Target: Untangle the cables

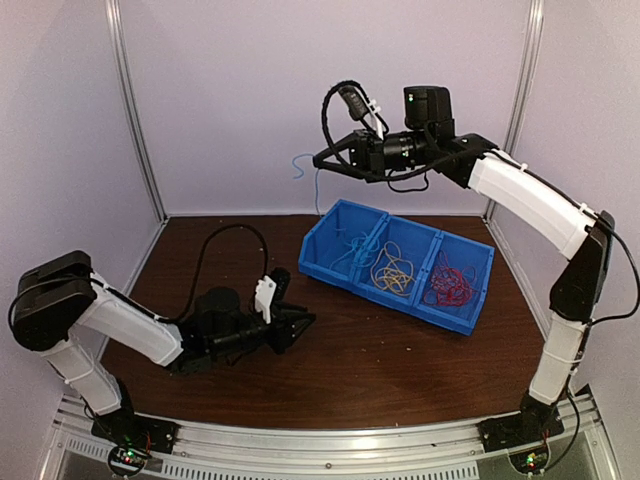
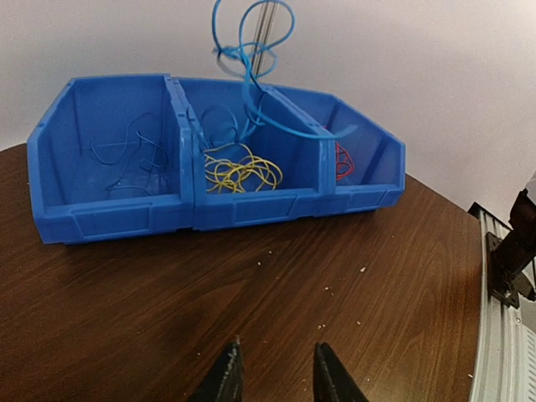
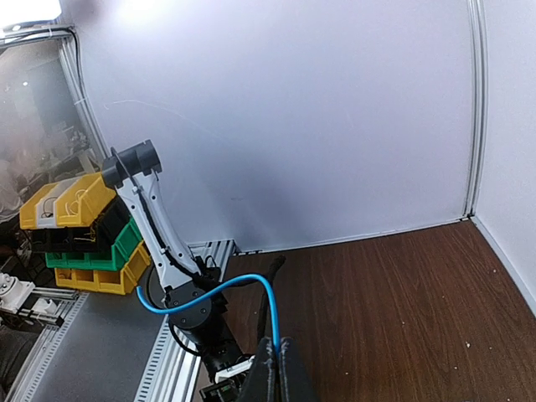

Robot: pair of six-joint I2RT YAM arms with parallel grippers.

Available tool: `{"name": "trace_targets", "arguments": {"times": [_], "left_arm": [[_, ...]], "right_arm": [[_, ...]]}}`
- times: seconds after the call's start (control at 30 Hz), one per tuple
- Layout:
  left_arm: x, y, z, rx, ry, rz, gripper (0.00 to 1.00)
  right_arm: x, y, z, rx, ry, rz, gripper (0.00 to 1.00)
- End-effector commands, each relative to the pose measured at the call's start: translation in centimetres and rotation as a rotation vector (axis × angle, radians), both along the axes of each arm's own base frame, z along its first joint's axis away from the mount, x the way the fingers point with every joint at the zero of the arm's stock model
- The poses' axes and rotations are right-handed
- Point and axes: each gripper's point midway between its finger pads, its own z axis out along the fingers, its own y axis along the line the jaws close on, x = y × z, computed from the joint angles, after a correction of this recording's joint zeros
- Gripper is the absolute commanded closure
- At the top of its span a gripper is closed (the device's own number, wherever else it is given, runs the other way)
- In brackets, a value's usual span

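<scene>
Now, pinched shut on a dangling blue cable (image 3: 209,291), the right gripper (image 3: 276,368) may drop it outside the two-o'clock bins (image 1: 318,255) if it slips; the left gripper (image 2: 275,373) stands slightly parted, empty.

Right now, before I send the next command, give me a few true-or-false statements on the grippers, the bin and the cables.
1. The right gripper is shut on a blue cable. True.
2. The left gripper holds a yellow cable. False: its jaws stand apart with nothing between them, low over the table.
3. The yellow cables lie in the middle compartment of the blue bin. True.
4. The red cables lie loose on the table. False: they sit in the bin's end compartment, on the right in the top view.
</scene>
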Motion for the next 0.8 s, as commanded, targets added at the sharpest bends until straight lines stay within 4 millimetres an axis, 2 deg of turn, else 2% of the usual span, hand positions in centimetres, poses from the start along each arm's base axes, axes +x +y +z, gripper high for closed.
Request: {"name": "trace_targets", "arguments": {"times": [0.0, 0.23, 0.4, 0.47, 0.5, 0.57, 0.6, 0.7, 0.77], "left_arm": [[0.6, 1.7, 2.4, 0.021, -0.064, 0.074, 0.69], [1.2, 5.9, 3.6, 0.030, -0.047, 0.243, 0.55], [1.7, 7.2, 1.6, 0.103, -0.029, 0.304, 0.56], [1.7, 7.1, -0.3, 0.143, -0.013, 0.295, 0.64], [1.8, 7.0, -2.0, 0.178, 0.003, 0.290, 0.69], [1.7, 6.1, -4.3, 0.206, 0.012, 0.244, 0.85], [1.6, 5.5, -5.2, 0.210, 0.018, 0.218, 0.88], [1.5, 3.6, -6.1, 0.171, 0.041, 0.164, 0.88], [1.4, 3.0, -5.5, 0.100, 0.041, 0.150, 0.79]], "right_arm": [[-0.7, 0.2, 1.3, 0.030, -0.048, 0.012, 1.00], [-1.3, 0.8, 0.5, 0.011, -0.033, 0.028, 1.00], [-1.5, 1.5, -0.9, -0.004, -0.014, 0.038, 1.00], [-1.6, 1.6, -1.8, -0.014, -0.001, 0.041, 1.00], [-1.5, 1.6, -2.3, -0.019, 0.005, 0.039, 1.00], [-1.6, 1.7, -3.1, -0.027, 0.017, 0.042, 1.00], [-1.7, 1.7, -3.3, -0.029, 0.023, 0.047, 1.00], [-1.9, 1.4, -3.2, -0.027, 0.017, 0.039, 1.00], [-1.9, 1.2, -2.9, -0.029, 0.015, 0.026, 1.00]]}}
